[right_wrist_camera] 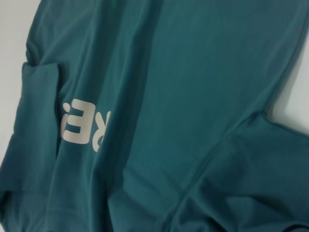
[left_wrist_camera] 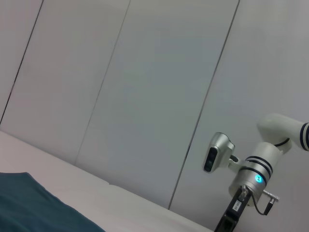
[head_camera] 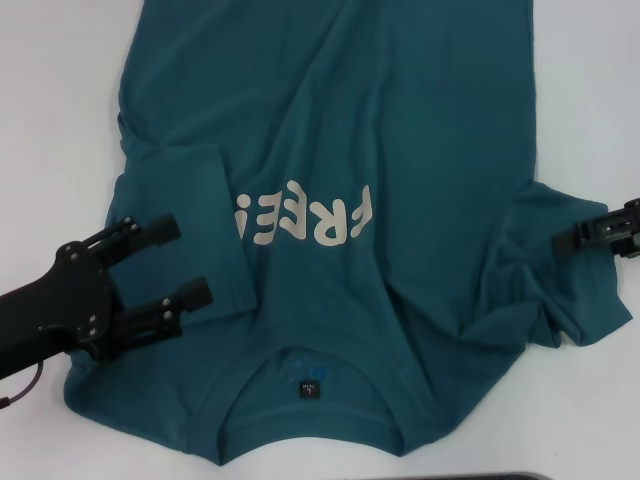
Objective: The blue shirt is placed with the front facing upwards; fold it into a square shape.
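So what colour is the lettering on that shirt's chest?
Pale off-white "FREE" lettering on the dark teal-blue cotton T-shirt, clearest in the head view.

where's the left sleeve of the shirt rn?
Head view: the left sleeve is folded inward over the blue shirt, covering the lettering's edge, just beyond the open left gripper.

Blue shirt: matt cotton-like cloth; table: smooth white.

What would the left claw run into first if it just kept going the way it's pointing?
Can't tell whether it would hit the blue shirt: the open left gripper points across it, but its height above the cloth is unclear.
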Controlling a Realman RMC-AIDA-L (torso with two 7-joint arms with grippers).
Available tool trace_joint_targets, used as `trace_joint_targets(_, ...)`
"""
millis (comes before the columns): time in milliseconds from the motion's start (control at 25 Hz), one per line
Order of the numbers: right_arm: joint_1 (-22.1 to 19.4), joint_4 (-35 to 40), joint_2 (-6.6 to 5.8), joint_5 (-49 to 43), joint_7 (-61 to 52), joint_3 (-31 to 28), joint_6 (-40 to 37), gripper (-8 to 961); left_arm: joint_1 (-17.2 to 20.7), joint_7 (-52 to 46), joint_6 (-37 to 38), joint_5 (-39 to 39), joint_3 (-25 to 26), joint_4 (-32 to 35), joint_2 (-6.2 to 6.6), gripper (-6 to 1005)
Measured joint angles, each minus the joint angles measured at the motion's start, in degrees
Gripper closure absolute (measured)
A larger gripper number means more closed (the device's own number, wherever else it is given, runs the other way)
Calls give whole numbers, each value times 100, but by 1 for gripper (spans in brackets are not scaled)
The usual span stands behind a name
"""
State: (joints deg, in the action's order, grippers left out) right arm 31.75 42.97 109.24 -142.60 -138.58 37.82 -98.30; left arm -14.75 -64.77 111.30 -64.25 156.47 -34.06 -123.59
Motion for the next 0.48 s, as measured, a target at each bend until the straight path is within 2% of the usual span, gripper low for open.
trace_joint_targets(240,-13,100,84,-141,26,6,91,103,1,17,3,0,-2,11,-5,125)
trace_joint_targets(280,-24,144,86,-142,30,-17,92,111,1,18,6,1,-2,12,-5,125)
trace_joint_targets(320,-32,228,14,-127,7,-123,45,119,-3,21,6,1,-2,19,-20,126)
trace_joint_targets(400,-25,223,15,-133,8,-118,44,135,1,21,6,1,-2,21,-20,126)
trace_joint_targets(480,-10,199,30,-165,19,-99,46,221,14,21,2,1,3,24,-20,126)
